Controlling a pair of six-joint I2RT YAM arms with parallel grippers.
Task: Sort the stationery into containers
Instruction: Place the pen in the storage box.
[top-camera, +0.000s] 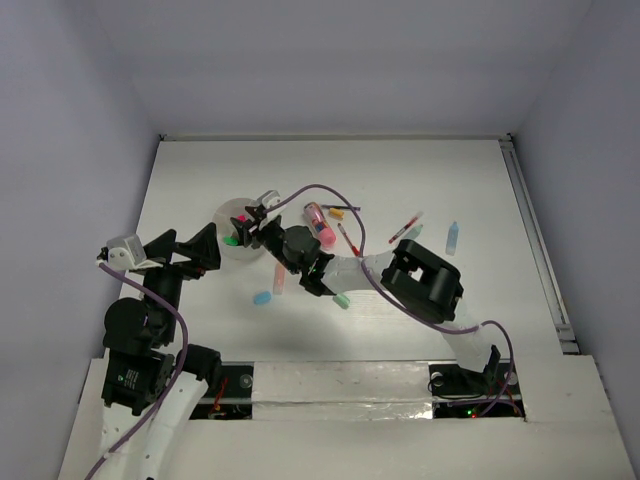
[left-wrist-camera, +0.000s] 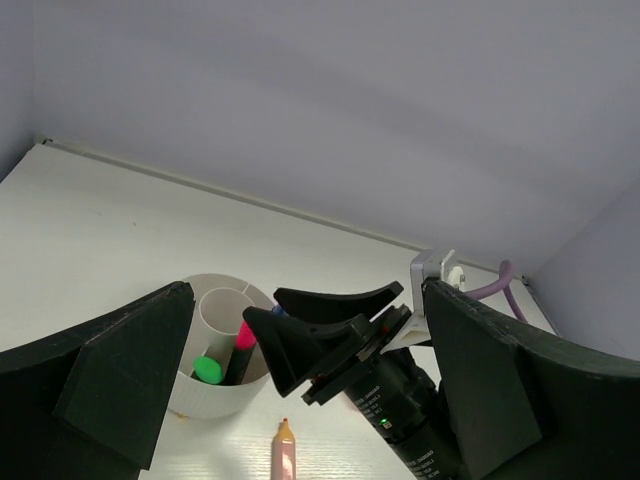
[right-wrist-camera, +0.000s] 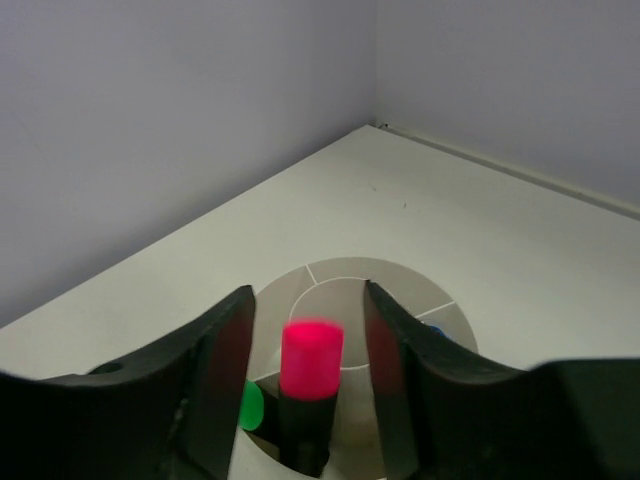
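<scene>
The white cup (top-camera: 228, 213) stands left of centre, split into compartments. A pink-capped marker (right-wrist-camera: 311, 360) and a green-capped marker (right-wrist-camera: 250, 407) stand upright in it, and something blue (right-wrist-camera: 432, 327) shows in another compartment. My right gripper (right-wrist-camera: 305, 294) hangs over the cup, open, one jaw on each side of the pink cap with a gap on both sides. In the top view it (top-camera: 247, 224) sits over the cup's right side. My left gripper (top-camera: 205, 250) is open and empty just left of the cup (left-wrist-camera: 215, 395). In its own view it (left-wrist-camera: 305, 395) faces the right gripper's fingers (left-wrist-camera: 300, 345).
Loose on the table: a pink marker (top-camera: 320, 224), an orange marker (top-camera: 336, 212), a black pen (top-camera: 341, 207), red pens (top-camera: 348, 238) (top-camera: 405, 228), a blue-white marker (top-camera: 453, 236), a pale pink marker (top-camera: 279, 278), a light-blue eraser (top-camera: 262, 297), a mint eraser (top-camera: 341, 299). Walls surround the table.
</scene>
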